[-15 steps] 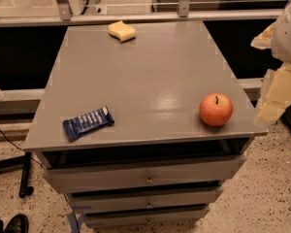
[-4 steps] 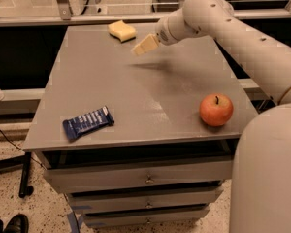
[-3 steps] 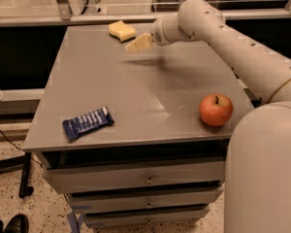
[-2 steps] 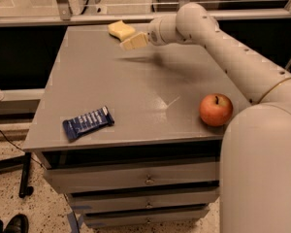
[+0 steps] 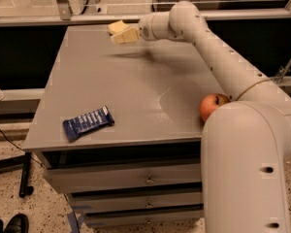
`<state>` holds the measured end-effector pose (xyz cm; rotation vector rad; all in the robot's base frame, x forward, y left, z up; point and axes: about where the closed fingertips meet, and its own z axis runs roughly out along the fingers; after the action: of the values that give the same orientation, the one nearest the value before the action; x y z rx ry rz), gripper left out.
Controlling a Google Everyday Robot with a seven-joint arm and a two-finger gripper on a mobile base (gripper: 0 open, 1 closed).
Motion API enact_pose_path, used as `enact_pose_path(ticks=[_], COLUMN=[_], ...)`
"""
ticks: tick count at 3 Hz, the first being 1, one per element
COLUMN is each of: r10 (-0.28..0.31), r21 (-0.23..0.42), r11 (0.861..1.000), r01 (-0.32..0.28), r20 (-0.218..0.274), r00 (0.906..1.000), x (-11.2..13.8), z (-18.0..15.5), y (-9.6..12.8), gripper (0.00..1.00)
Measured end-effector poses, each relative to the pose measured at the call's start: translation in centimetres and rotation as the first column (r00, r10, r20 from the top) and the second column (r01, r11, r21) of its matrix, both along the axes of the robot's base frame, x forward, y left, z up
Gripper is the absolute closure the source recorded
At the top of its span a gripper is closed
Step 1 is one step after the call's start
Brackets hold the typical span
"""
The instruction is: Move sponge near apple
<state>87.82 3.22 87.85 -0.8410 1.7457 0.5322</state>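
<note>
Locating the sponge (image 5: 116, 26): we find it lying flat at the far edge of the table (image 5: 136, 91), left of centre.
Gripper (image 5: 126, 35): it hangs low over the surface, just in front of the sponge on its near right side. We cannot confirm contact.
Gripper state: we cannot tell whether it is spread or pressed together, but it is not pinching the sponge.
Arm (image 5: 218, 57): it stretches from the near right corner across the table to the far edge.
Apple (image 5: 211, 106): it sits by the near right edge, partly hidden behind the arm and well apart from the sponge.
Packet (image 5: 88, 123): a blue wrapper lies near the front left corner, clear of the line from sponge to apple.
Step in hand: we judge this to be the approach and grasp. The sponge is not yet near the apple.
Doing it well: we would centre the gripper on the sponge and take the foam low on its body, not by its top edge. We would close gently, since foam should give.
Risk: the sponge lies close to the far edge, so a forward push could slide it off.
Next move: we would lift clear, carry toward the near right, and set down beside the apple without nudging it, since the fruit may roll.
</note>
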Motion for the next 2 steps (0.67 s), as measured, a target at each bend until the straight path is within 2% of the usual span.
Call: enact_pose_path(ticks=[1,2], r10=[0.029,0.050], r21=[-0.062,-0.172], r11=[0.998,0.984], r01=[-0.029,-0.050], r20=[0.000,-0.007], r00=[0.9996,0.9987], x=[0.30,0.10], z=[0.50,0.38], y=[1.24,1.74], gripper=[0.00,0.00])
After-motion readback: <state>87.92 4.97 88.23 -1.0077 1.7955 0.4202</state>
